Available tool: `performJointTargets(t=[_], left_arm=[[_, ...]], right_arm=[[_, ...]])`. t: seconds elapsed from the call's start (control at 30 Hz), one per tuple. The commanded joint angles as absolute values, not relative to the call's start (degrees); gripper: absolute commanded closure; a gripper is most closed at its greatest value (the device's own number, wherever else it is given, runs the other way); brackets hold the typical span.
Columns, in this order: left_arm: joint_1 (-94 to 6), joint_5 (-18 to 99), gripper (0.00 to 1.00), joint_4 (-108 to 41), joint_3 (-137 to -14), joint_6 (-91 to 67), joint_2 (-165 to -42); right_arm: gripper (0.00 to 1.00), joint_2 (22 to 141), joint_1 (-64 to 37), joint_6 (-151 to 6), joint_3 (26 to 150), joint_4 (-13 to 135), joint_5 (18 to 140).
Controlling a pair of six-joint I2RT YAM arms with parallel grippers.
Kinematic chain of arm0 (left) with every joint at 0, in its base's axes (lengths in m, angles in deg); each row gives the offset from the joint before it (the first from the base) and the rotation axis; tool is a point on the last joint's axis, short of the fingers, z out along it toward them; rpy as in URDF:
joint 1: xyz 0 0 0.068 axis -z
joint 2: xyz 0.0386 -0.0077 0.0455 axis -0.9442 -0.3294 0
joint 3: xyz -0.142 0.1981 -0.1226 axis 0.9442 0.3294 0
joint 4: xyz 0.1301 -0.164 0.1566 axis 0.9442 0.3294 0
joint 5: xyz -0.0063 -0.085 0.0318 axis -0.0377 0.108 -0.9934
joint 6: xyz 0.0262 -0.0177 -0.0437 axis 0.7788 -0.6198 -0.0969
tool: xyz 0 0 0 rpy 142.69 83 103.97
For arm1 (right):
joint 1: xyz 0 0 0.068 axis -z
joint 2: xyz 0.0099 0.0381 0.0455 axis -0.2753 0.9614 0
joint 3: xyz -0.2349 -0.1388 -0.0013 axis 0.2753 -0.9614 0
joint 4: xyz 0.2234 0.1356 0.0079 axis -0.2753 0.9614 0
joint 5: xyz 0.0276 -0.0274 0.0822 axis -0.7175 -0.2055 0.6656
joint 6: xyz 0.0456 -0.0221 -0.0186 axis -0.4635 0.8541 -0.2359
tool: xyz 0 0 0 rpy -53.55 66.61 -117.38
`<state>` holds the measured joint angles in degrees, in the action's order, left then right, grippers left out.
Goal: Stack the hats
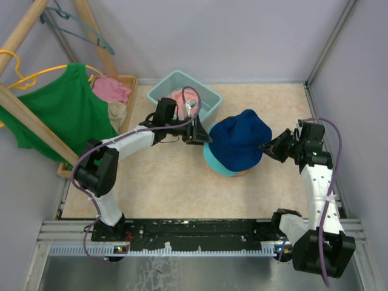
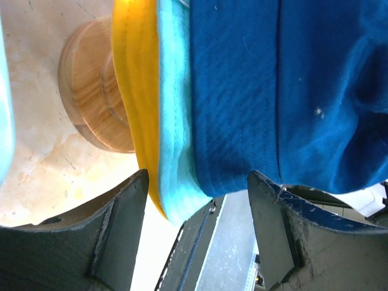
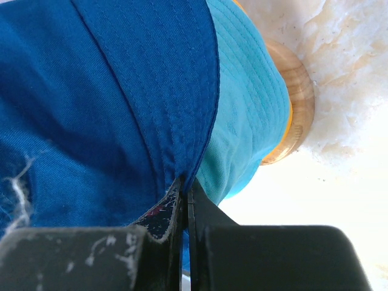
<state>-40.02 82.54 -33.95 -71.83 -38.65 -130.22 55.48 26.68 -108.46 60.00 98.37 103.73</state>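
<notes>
The navy hat (image 1: 239, 138) sits on top of the teal hat (image 1: 217, 162) on a round wooden stand (image 2: 91, 100). The orange-yellow hat (image 2: 136, 91) lies under the teal one; only its brim edge shows. The pink hat (image 1: 180, 97) lies in the light-teal bin (image 1: 209, 100). My left gripper (image 1: 203, 137) is open at the stack's left edge; in the left wrist view (image 2: 197, 206) the brims hang between its jaws without touching them. My right gripper (image 1: 271, 148) is shut on the navy hat's brim (image 3: 182, 151) at the stack's right side.
A green tank top (image 1: 63, 112) hangs on a wooden rack at the left. A shapeless pink cloth (image 1: 112, 90) lies in a wooden tray beside it. Grey walls close the back and right sides. The arm bases stand on a black rail (image 1: 194, 227) at the near edge.
</notes>
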Motion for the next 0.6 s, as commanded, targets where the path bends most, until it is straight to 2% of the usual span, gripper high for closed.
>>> performJointTargets(t=[0.0, 0.37, 0.57], left_arm=[[-40.0, 82.6, 0.28, -40.1, -73.2, -41.7, -131.8], [-38.9, 83.4, 0.29, -44.2, -76.2, -45.4, -133.9], [-38.5, 84.4, 0.48, -47.9, -73.6, -47.0, -135.1]], right_arm=[[1.0, 55.8, 27.3, -108.8, 62.8, 94.9, 104.3], [1.0, 56.4, 27.3, -108.7, 63.1, 94.9, 104.4], [1.0, 57.1, 27.2, -108.7, 63.2, 94.4, 104.4]])
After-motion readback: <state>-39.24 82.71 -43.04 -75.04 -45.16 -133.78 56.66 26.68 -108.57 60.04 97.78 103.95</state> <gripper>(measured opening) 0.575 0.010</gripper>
